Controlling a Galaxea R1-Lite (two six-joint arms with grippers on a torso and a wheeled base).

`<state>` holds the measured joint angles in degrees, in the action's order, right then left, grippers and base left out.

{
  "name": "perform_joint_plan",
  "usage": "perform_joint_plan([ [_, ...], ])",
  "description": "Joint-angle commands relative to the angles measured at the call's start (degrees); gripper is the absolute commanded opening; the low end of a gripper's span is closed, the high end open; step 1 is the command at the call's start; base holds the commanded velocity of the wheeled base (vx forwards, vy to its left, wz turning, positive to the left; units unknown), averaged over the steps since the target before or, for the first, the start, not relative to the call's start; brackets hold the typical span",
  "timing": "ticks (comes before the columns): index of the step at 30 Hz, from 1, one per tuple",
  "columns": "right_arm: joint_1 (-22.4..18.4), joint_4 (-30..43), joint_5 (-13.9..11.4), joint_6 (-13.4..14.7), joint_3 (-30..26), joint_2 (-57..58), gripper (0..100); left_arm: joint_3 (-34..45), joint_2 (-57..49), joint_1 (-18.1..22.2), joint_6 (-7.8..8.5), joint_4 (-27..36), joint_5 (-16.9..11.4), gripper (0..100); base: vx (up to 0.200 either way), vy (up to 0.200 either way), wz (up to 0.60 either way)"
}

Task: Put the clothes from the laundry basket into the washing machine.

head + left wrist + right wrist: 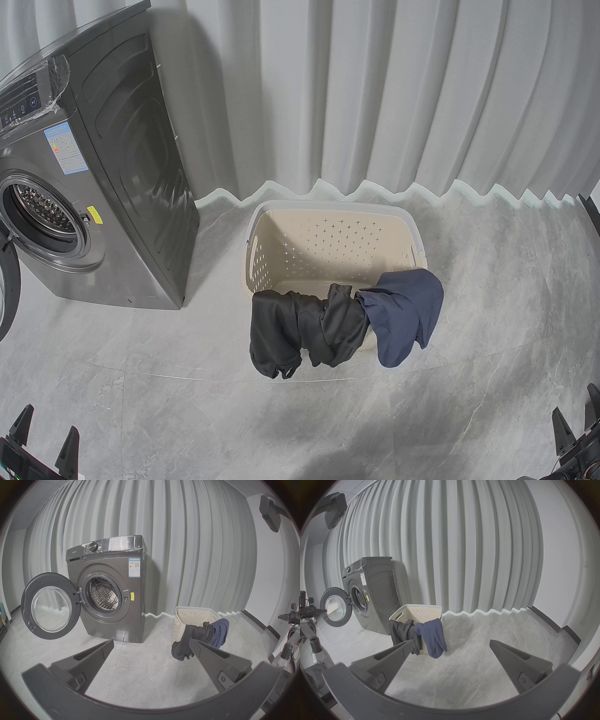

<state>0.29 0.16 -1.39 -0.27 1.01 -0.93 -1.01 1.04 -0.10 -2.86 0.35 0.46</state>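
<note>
Left tool (47,431), right tool (575,417): spread, empty. Step 1 pending; next, grasp dark grey garment (300,325) draped over cream plastic laundry basket (331,206).

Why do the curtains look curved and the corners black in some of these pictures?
Left wrist view: a fisheye lens bows the curtain and blackens the corners. Right wrist view: the same bowing and dark rim. Head view: much milder bending, soft even light, and the washing machine throws a dim shadow onto the curtain and floor beside it.
</note>
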Motion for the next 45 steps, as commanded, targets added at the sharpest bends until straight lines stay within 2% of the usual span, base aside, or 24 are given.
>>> perform_joint_plan([
  [1,0.06,0.02,-0.10,0.18,-1.01,0.93,100,0.84,-0.77,0.01,-0.04,0.00,-0.02,100,0.200,0.000,0.00],
  [7,0.06,0.02,0.16,0.36,-1.01,0.93,100,0.75,-0.77,0.01,-0.04,0.00,-0.02,100,0.200,0.000,0.00],
  [12,0.06,-0.86,-0.37,-0.35,-0.48,0.93,100,0.84,-0.77,0.01,-0.04,0.00,0.06,100,0.000,0.000,0.00],
  [15,0.15,-1.48,-0.19,-0.08,7.78,-0.92,100,0.84,-0.77,0.01,-0.04,0.00,0.06,100,0.000,0.000,0.00],
  [16,0.15,-1.48,-0.19,-0.08,7.78,-0.92,100,0.84,-0.77,0.01,-0.04,0.00,0.06,100,0.000,0.000,0.00],
  [17,0.15,-1.30,-0.10,-0.08,12.44,-5.31,100,0.84,-0.77,0.01,-0.04,0.00,0.06,100,0.000,0.000,0.00],
  [20,0.32,-1.39,-0.72,0.27,14.72,-12.34,100,0.84,-0.77,0.01,-0.04,0.00,0.06,100,0.000,0.000,0.00],
  [21,0.67,-1.39,-0.90,0.62,14.63,-15.33,100,0.84,-0.77,0.01,-0.04,0.00,-0.02,100,0.000,0.000,0.00],
  [24,1.73,-2.00,-1.86,4.49,13.49,-24.30,100,0.84,-0.77,0.01,-0.04,0.00,0.06,100,0.000,0.000,0.00],
  [26,1.99,-2.80,-2.04,5.89,12.79,-30.36,100,0.84,-0.77,0.01,-0.04,0.00,0.06,100,0.000,0.000,0.00],
  [32,2.17,-8.42,-2.13,5.72,10.50,-34.76,100,0.84,-0.77,0.01,-0.04,0.00,0.06,100,0.133,0.000,0.00],
  [39,3.05,-8.60,-2.57,5.72,9.71,-35.81,100,0.84,-0.77,0.01,-0.04,0.00,-0.02,100,0.143,0.000,0.00],
  [42,3.57,-8.95,-2.65,5.72,9.27,-41.35,100,0.84,-0.77,0.01,-0.04,0.00,-0.02,100,0.000,0.000,0.00],
  [45,6.83,-9.47,-3.97,5.89,7.25,-46.97,100,0.84,-0.77,0.01,-0.04,0.00,-0.02,100,0.000,0.000,0.00],
])
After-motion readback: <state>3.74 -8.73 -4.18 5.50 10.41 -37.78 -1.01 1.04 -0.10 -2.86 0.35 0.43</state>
